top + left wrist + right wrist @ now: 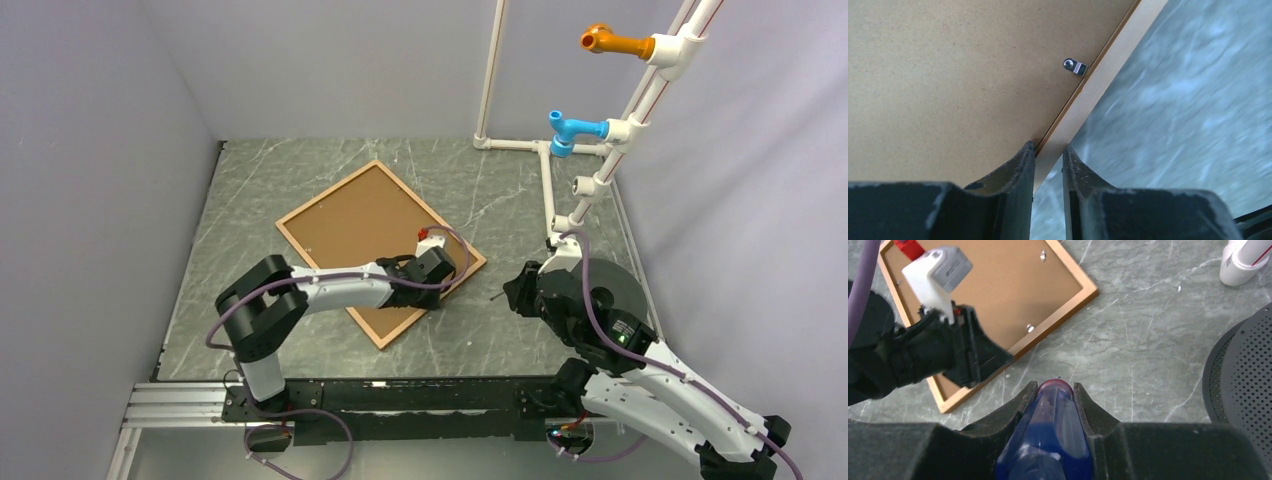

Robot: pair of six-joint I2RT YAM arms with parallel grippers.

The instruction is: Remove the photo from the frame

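The left fingers (1015, 172), slightly apart, straddle the edge of the face-down frame (1098, 80), grip unclear; the right fingers (1015, 412) clamp a blue tool (1053, 440).

You're looking at a grey, marble-veined table (300, 180) closed in by plain pale walls (100, 150). At its far right corner you'll find a white pipe rack (546, 185), its base lying on the table and its posts rising above it. On the slanted post, a blue peg (572, 130) sits below an orange peg (612, 42), both pointing left. Near the right edge you can see a dark round disc (1243, 365) with a perforated top. Just left of it, a see-through blue handle (1053, 440) with a reddish end points out over the table.
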